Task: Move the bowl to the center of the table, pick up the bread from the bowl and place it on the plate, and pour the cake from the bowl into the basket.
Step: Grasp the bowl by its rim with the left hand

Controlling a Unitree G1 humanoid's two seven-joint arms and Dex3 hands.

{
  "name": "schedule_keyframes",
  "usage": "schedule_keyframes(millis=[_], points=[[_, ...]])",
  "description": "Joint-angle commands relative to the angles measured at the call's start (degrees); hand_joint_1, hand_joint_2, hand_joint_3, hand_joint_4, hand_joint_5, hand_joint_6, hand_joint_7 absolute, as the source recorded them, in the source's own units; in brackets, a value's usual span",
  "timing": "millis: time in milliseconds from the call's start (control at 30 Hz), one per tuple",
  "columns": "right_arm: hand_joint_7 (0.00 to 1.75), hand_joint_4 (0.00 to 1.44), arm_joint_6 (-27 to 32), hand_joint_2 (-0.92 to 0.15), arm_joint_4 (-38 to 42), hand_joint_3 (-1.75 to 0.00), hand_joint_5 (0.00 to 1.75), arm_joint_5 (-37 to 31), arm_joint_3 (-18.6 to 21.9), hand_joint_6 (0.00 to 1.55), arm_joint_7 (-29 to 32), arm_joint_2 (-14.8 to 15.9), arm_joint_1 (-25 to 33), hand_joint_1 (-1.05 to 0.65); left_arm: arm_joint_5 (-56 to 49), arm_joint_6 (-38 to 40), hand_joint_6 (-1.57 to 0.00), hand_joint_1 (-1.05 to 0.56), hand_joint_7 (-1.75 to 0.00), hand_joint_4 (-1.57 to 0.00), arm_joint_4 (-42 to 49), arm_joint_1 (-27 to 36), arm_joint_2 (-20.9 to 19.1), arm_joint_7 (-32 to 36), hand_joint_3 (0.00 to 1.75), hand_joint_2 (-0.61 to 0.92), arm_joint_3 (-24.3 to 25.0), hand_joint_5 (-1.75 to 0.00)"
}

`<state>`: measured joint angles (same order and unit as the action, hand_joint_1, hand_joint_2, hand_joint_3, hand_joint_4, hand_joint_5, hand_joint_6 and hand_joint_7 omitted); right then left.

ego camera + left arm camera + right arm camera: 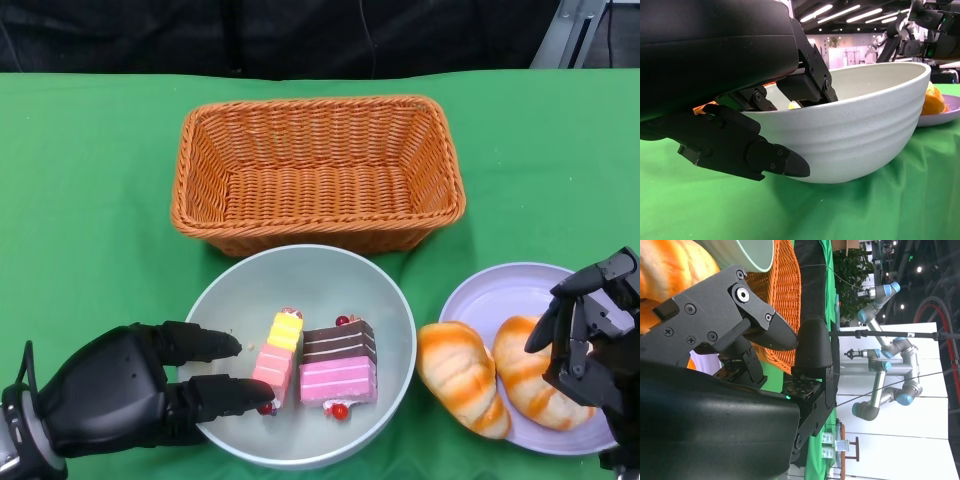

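- I see one smooth, pale green bowl at lower centre, its wall faintly ribbed, holding two layered cake slices (pink, yellow, brown).
- My left hand straddles its rim, fingers inside, thumb outside.
- Two glossy orange bread rolls lie on the lilac plate, lower right.
- My right hand hovers there, fingers closed, empty.
- One woven wicker basket sits upper centre on the green cloth tabletop.

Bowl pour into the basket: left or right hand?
Left. The left hand already straddles the bowl's near-left rim, cakes inside, basket just behind. The right hand hovers over the plate with the bread.
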<state>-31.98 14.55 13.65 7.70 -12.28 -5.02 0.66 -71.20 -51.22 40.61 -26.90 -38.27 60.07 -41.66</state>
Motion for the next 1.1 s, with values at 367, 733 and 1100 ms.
schedule_keyframes(millis=[367,733,1100], points=[[1.71,0.83,-1.64,-0.55,1.97,-1.24,1.75,0.01,0.40,0.57,0.79,-0.23,-0.94,-0.15,-0.74,2.15,-0.75,-0.37,-0.03,-0.83,1.01,-0.25,1.79,5.38,0.18,0.92,-2.65,-0.04],[1.69,0.83,-1.62,-0.55,2.43,-1.24,1.75,0.61,0.38,0.58,0.47,-0.44,-1.09,-0.14,0.36,1.29,-0.85,-0.35,-0.06,-0.92,0.95,-0.57,2.13,6.02,0.20,0.92,-3.34,-0.08],[1.69,0.83,-2.93,-0.54,3.47,-1.24,1.75,0.19,0.39,0.57,0.03,-0.52,-1.15,-0.14,2.36,-0.43,-1.14,-0.37,-0.08,-0.82,-0.23,-0.63,1.57,0.86,0.06,0.92,-3.31,-0.95]])
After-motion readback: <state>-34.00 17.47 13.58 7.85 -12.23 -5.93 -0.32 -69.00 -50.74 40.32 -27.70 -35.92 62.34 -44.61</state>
